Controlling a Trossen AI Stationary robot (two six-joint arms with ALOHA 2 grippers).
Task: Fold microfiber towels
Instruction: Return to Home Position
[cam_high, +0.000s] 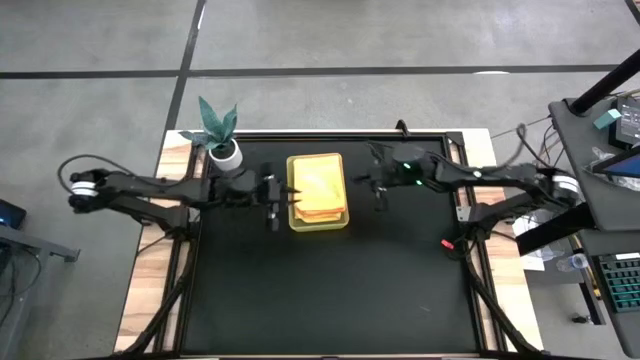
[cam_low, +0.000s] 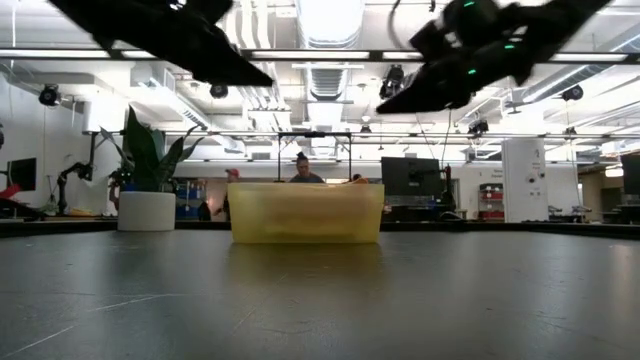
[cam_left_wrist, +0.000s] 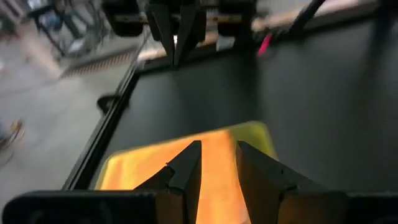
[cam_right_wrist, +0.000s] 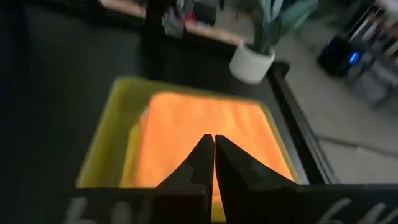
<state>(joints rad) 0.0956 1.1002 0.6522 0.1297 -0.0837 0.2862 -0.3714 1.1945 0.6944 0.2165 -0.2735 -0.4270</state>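
Observation:
A yellow-green plastic tray (cam_high: 296, 222) stands at the table's far middle. Folded microfiber towels lie stacked in it, an orange one (cam_high: 320, 188) on top and a pale yellow edge (cam_right_wrist: 134, 146) showing beneath. My left gripper (cam_high: 291, 195) hangs in the air at the tray's left rim, open with a narrow gap and nothing between its fingers (cam_left_wrist: 186, 165). My right gripper (cam_high: 359, 183) hangs in the air just right of the tray, shut and empty (cam_right_wrist: 214, 138). In the low view both arms are well above the tray (cam_low: 305, 215).
A small potted plant (cam_high: 222, 140) in a white pot stands at the table's far left corner, close behind my left arm. The black tabletop (cam_high: 330, 290) stretches bare from the tray to the near edge. A person shows far behind the tray (cam_low: 303, 170).

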